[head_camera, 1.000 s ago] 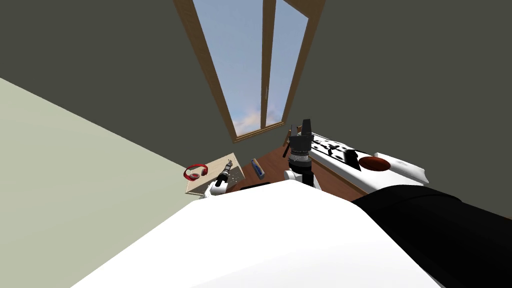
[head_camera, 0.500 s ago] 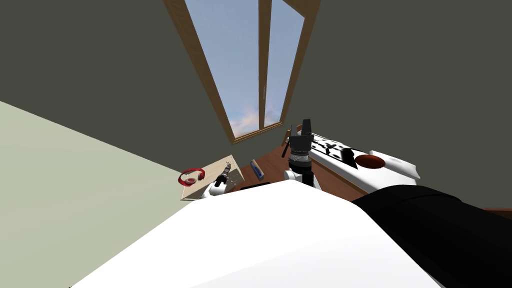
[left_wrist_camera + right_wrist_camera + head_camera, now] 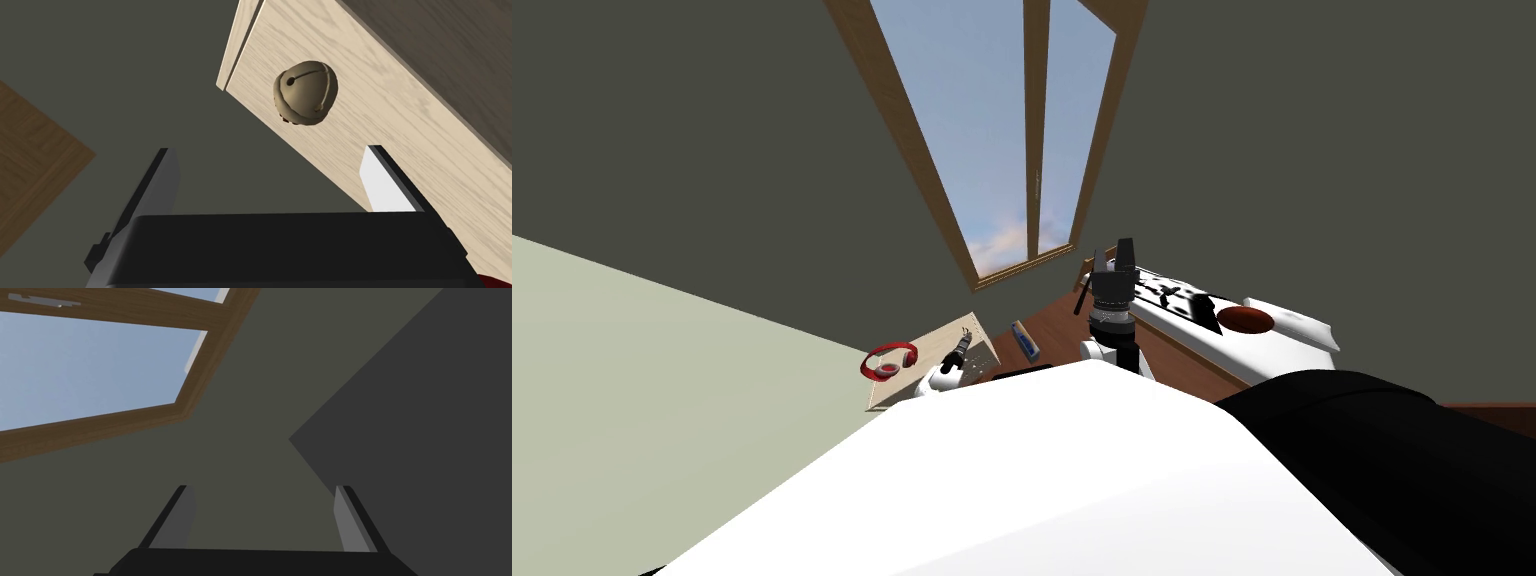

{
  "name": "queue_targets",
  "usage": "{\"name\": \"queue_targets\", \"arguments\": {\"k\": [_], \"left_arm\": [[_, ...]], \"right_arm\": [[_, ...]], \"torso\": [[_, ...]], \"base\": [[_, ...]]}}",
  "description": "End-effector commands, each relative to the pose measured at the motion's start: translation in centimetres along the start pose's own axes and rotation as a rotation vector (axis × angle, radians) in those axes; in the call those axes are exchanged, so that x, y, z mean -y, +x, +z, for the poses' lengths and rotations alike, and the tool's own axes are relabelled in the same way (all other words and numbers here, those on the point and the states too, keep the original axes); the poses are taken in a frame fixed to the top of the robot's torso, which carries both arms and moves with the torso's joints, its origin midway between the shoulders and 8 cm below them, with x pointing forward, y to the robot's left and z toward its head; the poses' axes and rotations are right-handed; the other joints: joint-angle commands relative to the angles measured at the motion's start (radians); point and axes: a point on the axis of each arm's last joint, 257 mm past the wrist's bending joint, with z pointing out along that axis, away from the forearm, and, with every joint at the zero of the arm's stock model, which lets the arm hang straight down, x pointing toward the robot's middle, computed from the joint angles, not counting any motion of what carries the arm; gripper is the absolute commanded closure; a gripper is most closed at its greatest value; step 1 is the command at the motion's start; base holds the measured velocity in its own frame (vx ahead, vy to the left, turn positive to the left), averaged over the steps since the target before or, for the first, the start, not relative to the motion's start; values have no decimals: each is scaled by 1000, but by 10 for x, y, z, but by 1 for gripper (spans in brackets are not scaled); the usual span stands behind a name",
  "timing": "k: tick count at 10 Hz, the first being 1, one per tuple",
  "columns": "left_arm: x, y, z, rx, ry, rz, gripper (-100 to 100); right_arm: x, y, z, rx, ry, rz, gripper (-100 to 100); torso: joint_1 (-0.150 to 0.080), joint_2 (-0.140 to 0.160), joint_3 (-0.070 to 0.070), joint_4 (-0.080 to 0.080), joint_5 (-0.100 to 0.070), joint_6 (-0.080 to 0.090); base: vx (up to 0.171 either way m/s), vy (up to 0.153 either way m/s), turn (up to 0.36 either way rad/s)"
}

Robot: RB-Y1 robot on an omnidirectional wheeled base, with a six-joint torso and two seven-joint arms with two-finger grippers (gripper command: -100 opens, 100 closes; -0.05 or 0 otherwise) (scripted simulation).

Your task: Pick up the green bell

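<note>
The bell [image 3: 305, 93], a round, dull olive-brown shape with a slit and a small hole, lies on the light wood worktop [image 3: 415, 135], near one edge of it; the left hand [image 3: 269, 150] points at that worktop with its two fingers spread wide, holding nothing; the bell sits beyond the fingertips, in line with the gap between them and apart from both; one finger [image 3: 382, 175] stands over the worktop's wood, the other off its edge; red headphones [image 3: 888, 361] rest on the worktop at the end away from the left hand; a blue item [image 3: 1026, 339] lies on the brown floor near the worktop; the right hand [image 3: 263, 498] is raised well apart from the worktop, its fingers wide and empty.
</note>
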Motion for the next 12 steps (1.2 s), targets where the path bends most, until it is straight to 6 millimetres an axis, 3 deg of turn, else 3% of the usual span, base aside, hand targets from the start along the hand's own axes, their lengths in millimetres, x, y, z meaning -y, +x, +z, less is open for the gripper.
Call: {"name": "queue_targets", "arguments": {"k": [1,5,9,10,11,12], "left_arm": [[-8,-1,2,-4,-18,5,-100],[-50,-9,5,-17,-127,33,-100],[-59,-12,5,-18,-152,37,-100],[-59,-12,5,-18,-153,38,0],[-67,-8,2,-20,-150,41,-100],[-72,-5,-1,-22,-148,43,-100]], "right_arm": [[0,0,0,0,0,0,0],[0,0,0,0,0,0,0],[0,0,0,0,0,0,0],[0,0,0,0,0,0,0],[0,0,0,0,0,0,0],[0,0,0,0,0,0,0]], "torso": [[0,0,0,0,0,0],[1,-2,-1,0,0,0],[0,-1,-1,0,0,0],[0,0,0,0,0,0],[0,1,1,0,0,0],[-1,-1,-1,0,0,0]], "base": [[25,-1,-35],[60,9,-93],[40,8,-36],[0,0,0],[65,-5,22],[92,-10,31]]}}
